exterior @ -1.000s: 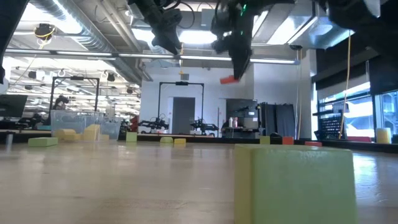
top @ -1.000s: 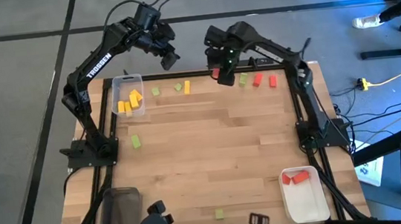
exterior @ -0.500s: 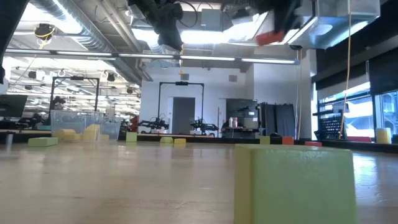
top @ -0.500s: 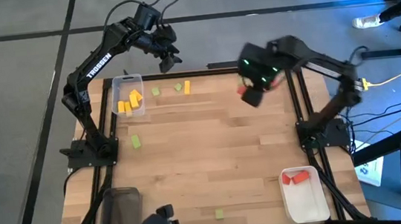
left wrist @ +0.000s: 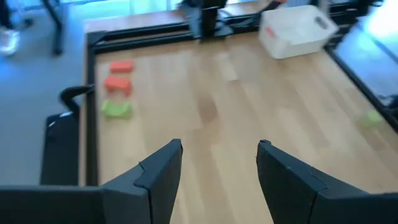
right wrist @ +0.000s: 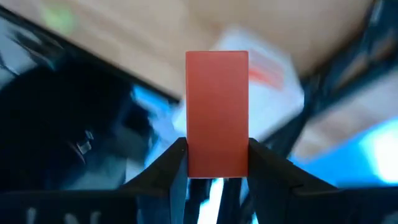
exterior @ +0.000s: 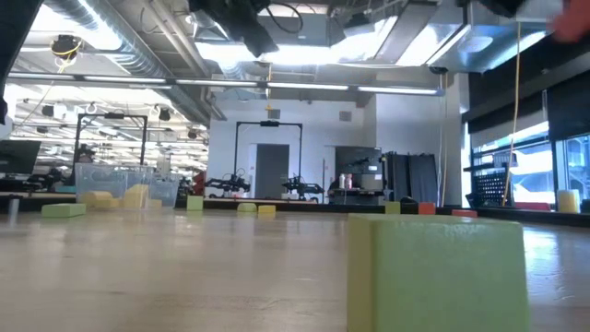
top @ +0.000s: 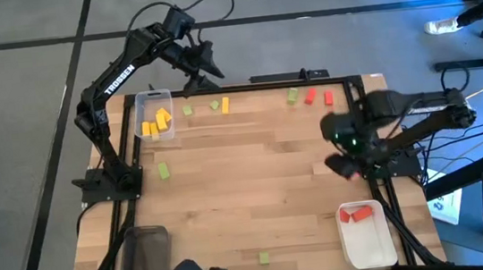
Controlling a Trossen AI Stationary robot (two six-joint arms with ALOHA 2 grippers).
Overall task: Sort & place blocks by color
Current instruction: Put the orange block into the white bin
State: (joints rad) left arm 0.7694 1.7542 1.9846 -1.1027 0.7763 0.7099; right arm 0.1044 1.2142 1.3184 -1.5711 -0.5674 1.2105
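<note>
My right gripper (top: 345,162) hangs above the table's right side, just far of the white tray (top: 370,245), and is shut on a red block (right wrist: 217,106). Two red blocks (top: 355,215) lie in that tray. My left gripper (top: 203,67) is open and empty, high over the table's far edge, right of the clear tray (top: 153,99) that holds yellow blocks (top: 157,121). Along the far edge lie green blocks (top: 187,110), a yellow one (top: 225,105), another green (top: 292,96) and two red ones (top: 319,98). My right gripper pinches the red block between its two fingers (right wrist: 177,163), which lie on the two long sides at the block's lower end (right wrist: 217,163). The rest of the block sticks out past the fingertips. It is lifted clear of the table.
A dark tray (top: 146,253) stands at the near left corner. Single green blocks lie at the left (top: 163,170) and near the front edge (top: 264,257); the latter fills the low view's foreground (exterior: 438,267). The table's middle is bare wood.
My right gripper has swung with the red block from the table's far edge toward the right and near side, to just beside the white tray, rolling as it went. My left gripper has turned at the wrist while staying over the far edge.
</note>
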